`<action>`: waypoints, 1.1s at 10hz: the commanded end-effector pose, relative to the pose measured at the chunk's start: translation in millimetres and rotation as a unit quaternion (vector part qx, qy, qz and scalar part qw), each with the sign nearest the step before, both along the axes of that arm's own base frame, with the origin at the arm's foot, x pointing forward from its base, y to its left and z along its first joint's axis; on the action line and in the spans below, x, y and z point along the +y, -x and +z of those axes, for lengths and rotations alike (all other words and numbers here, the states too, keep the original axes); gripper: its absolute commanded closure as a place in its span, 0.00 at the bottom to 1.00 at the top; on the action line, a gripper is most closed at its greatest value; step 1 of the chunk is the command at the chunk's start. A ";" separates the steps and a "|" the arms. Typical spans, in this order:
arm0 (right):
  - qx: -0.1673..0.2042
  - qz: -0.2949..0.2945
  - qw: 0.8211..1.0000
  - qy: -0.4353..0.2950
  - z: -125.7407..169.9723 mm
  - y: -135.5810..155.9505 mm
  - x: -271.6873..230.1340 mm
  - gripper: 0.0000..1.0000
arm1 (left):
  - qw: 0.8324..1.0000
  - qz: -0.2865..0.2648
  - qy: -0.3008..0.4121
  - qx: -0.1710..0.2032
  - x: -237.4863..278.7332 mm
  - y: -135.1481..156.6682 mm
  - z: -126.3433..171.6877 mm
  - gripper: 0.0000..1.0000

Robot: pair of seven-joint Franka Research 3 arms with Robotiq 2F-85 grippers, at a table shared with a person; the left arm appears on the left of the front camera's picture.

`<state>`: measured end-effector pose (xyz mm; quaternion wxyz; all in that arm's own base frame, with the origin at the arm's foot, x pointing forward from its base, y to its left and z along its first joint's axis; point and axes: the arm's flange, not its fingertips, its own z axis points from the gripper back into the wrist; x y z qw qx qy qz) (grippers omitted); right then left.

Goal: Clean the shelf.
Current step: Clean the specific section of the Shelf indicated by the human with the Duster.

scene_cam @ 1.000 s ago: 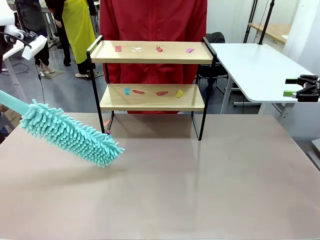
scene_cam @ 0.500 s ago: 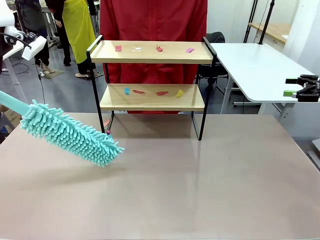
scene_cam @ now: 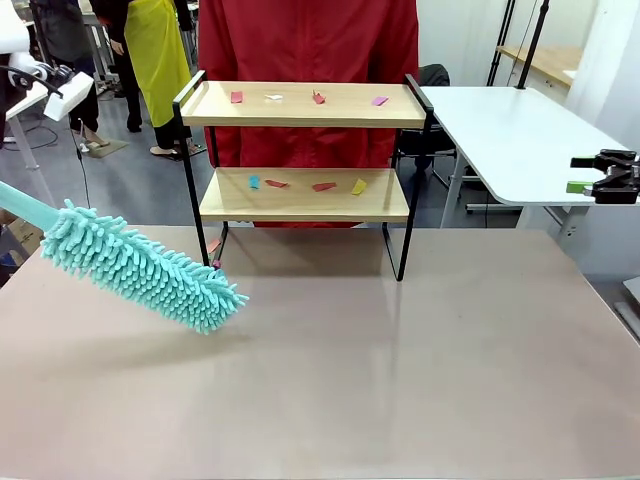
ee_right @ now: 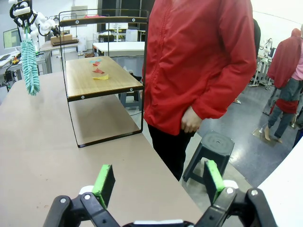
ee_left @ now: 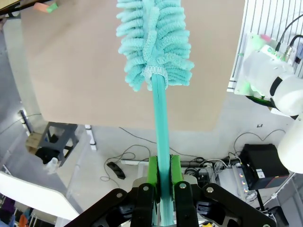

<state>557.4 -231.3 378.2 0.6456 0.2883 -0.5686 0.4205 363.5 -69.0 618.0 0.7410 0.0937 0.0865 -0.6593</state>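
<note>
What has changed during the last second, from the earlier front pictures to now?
Nothing visibly changed. The left gripper stays shut on the handle of the duster, whose head hangs left of the shelf. The right gripper stays open at the right. The coloured scraps still lie on both boards.

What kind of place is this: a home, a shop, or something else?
Most likely a robotics lab or test workshop: cables and a black equipment box lie on the floor, a plain white work table stands nearby, and the shelf holds coloured scraps, seemingly staged.
</note>
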 end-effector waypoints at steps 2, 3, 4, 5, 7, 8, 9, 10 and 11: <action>0.008 -0.002 1.000 0.003 7.1 -0.8 3.0 0.00 | 1.000 0.006 0.010 -0.005 -0.6 1.0 1.9 0.87; 0.008 -0.002 1.000 0.003 7.1 -0.8 3.0 0.00 | 1.000 0.006 0.010 -0.005 -0.6 1.0 1.9 0.87; 0.008 -0.002 1.000 0.003 7.1 -0.8 3.0 0.00 | 1.000 0.006 0.010 -0.005 -0.6 1.0 1.9 0.87; 0.008 -0.002 1.000 0.003 7.1 -0.8 3.0 0.00 | 1.000 0.006 0.010 -0.005 -0.6 1.0 1.9 0.87; 0.008 -0.002 1.000 0.003 7.1 -0.8 3.0 0.00 | 1.000 0.006 0.010 -0.005 -0.6 1.0 1.9 0.87; 0.008 -0.002 1.000 0.003 7.1 -0.8 3.0 0.00 | 1.000 0.006 0.010 -0.005 -0.6 1.0 1.9 0.87; 0.008 -0.002 1.000 0.003 7.1 -0.8 3.0 0.00 | 1.000 0.006 0.010 -0.005 -0.6 1.0 1.9 0.87; 0.008 -0.002 1.000 0.003 7.1 -0.8 3.0 0.00 | 1.000 0.006 0.010 -0.005 -0.6 1.0 1.9 0.87; 0.008 -0.002 1.000 0.003 7.1 -0.8 3.0 0.00 | 1.000 0.006 0.010 -0.005 -0.6 1.0 1.9 0.87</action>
